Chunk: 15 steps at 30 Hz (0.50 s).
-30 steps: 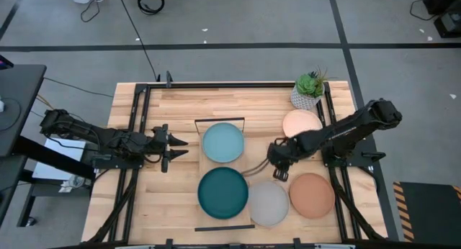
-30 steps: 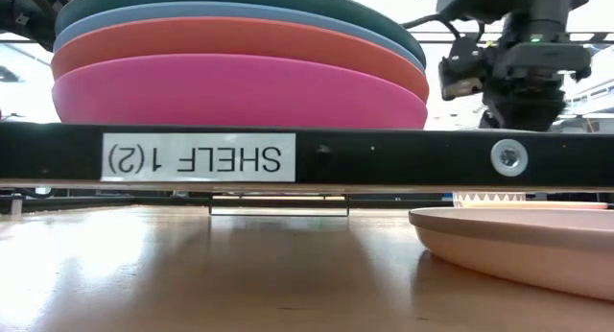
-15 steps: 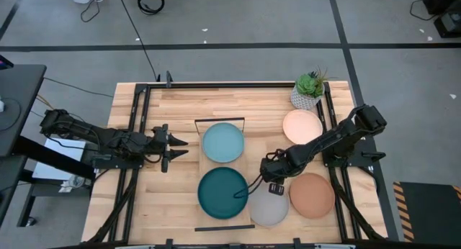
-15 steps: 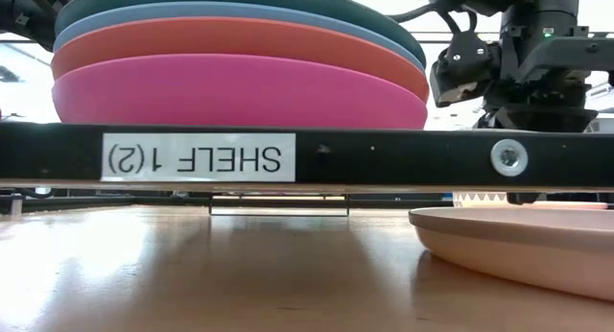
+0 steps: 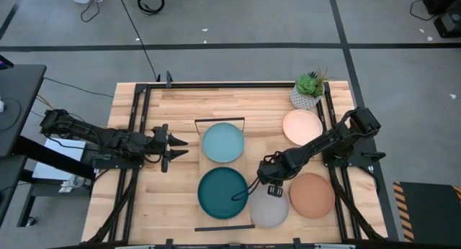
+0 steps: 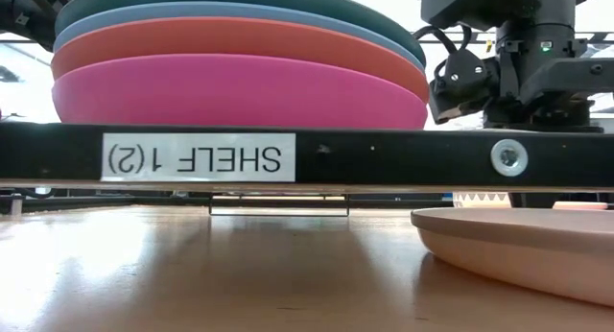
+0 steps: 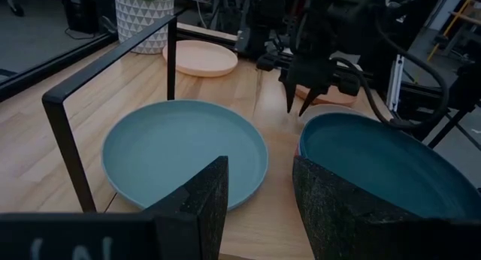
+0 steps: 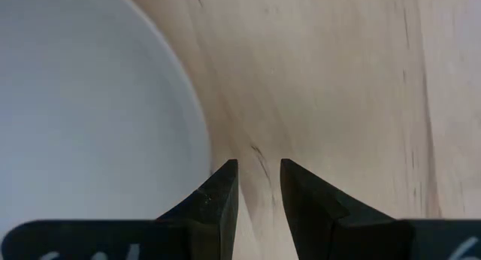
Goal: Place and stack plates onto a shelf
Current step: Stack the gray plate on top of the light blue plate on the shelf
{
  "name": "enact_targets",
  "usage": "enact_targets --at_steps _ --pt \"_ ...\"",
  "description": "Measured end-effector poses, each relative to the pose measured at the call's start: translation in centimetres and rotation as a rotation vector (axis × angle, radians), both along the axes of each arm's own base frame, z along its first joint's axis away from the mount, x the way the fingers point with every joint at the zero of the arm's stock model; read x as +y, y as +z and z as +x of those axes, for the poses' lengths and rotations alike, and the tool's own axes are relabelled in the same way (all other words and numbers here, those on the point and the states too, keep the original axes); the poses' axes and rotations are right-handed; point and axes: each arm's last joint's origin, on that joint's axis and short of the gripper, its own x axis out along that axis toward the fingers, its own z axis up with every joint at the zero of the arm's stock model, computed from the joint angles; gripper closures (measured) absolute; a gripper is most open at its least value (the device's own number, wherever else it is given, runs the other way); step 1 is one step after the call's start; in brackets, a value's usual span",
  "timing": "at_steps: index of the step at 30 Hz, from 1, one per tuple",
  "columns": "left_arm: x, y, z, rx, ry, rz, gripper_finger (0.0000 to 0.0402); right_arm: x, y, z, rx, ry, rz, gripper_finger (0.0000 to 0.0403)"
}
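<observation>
A stack of plates with dark teal on top (image 5: 223, 193) sits on the shelf's near half; the low view shows magenta (image 6: 240, 97), orange and blue under it. The pale aqua plate (image 5: 223, 142) lies on the far half, by the shelf's black end bar (image 5: 220, 121). The grey plate (image 5: 268, 204), terracotta plate (image 5: 312, 195) and peach plate (image 5: 302, 125) rest flat on the table. My right gripper (image 5: 272, 183) points down, narrowly open, over bare wood just beside the grey plate's far rim (image 8: 192, 117). My left gripper (image 5: 171, 147) waits open, left of the shelf.
A small potted plant (image 5: 308, 91) stands at the table's far right corner behind the peach plate. Black frame rails run along the table's left and right sides. Bare wood shows between the shelf and the left rail, and along the far edge.
My right gripper has moved from beside the peach plate toward the near edge and a little left, coming down by the grey plate's far rim. Most of that travel happened early; lately it has only crept. The plates have stayed where they were.
</observation>
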Motion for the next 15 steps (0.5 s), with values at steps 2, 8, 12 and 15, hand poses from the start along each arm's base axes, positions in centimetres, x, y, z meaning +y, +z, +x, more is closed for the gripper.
enact_targets --at_steps 2,8,12,15 --pt "0.0 0.0 0.0 0.0 0.001 0.0 0.0246 0.0 -0.1 0.0 0.002 -0.001 -0.001 0.0298" --pt "0.0 0.0 0.0 0.0 0.0 0.0 0.0246 -0.1 0.5 -0.2 0.009 -0.017 0.034 0.0313" --pt "0.0 0.0 0.0 0.0 0.0 0.0 0.0246 -0.1 1.5 -0.4 -0.017 -0.011 0.071 0.0313" --pt "0.0 0.0 0.0 0.0 0.0 0.0 0.0246 0.2 2.4 -0.7 -0.053 0.001 0.087 0.0313"
